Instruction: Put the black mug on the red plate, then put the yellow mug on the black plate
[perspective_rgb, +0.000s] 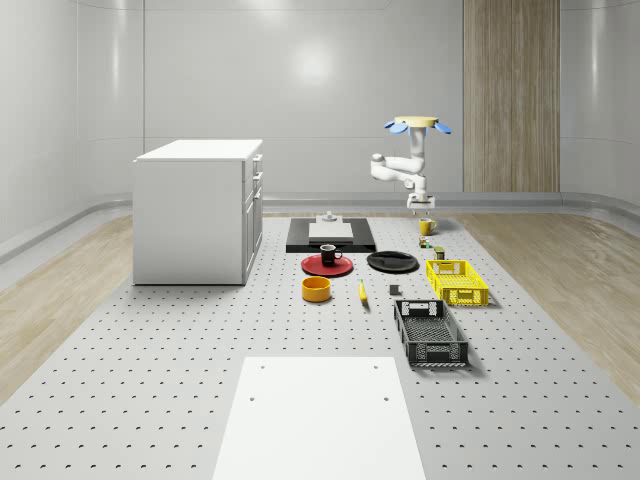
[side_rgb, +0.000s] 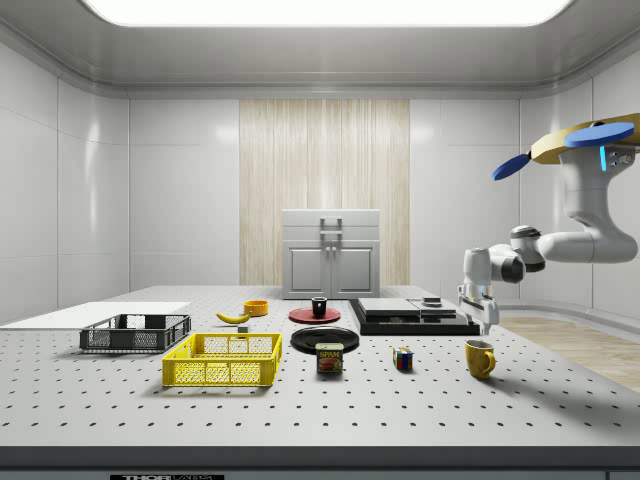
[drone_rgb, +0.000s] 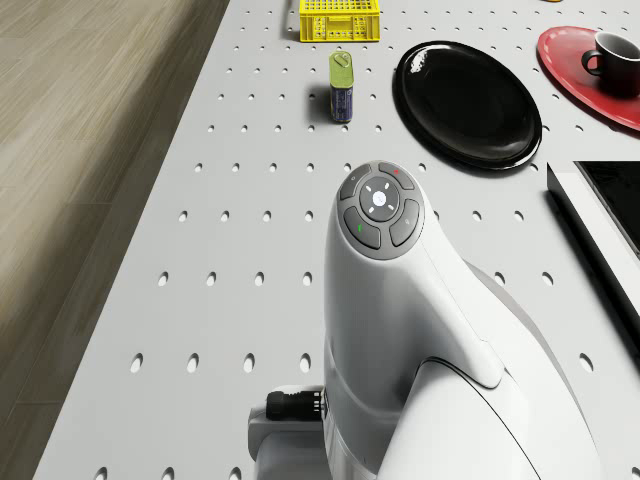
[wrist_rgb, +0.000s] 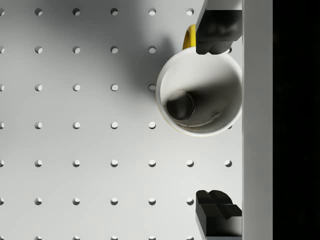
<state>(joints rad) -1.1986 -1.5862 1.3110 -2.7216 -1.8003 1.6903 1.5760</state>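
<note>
The black mug (perspective_rgb: 330, 254) (side_rgb: 319, 307) (drone_rgb: 615, 50) stands upright on the red plate (perspective_rgb: 318, 267) (side_rgb: 300, 316) (drone_rgb: 575, 65). Beside it lies the bare black plate (perspective_rgb: 392, 262) (side_rgb: 325, 339) (drone_rgb: 466, 90). The yellow mug (perspective_rgb: 427, 227) (side_rgb: 480, 357) (wrist_rgb: 200, 92), white inside, stands upright on the table near its far right corner in the whole-scene view. The drone (perspective_rgb: 418, 124) (side_rgb: 585, 140) hovers above that corner. My gripper (perspective_rgb: 419, 208) (side_rgb: 487, 322) (wrist_rgb: 218, 120) hangs open just above the yellow mug, one finger (wrist_rgb: 217, 32) by its handle, the other finger (wrist_rgb: 217, 210) past its rim.
A black slab (perspective_rgb: 330, 235) (side_rgb: 415, 318) lies some way from the yellow mug. A can (side_rgb: 329, 358) (drone_rgb: 342, 85) and a cube (side_rgb: 402, 358) stand near the black plate. A yellow basket (perspective_rgb: 457, 281), black basket (perspective_rgb: 430, 333), yellow bowl (perspective_rgb: 316, 289), banana (perspective_rgb: 363, 292) and cabinet (perspective_rgb: 198, 210) stand further off.
</note>
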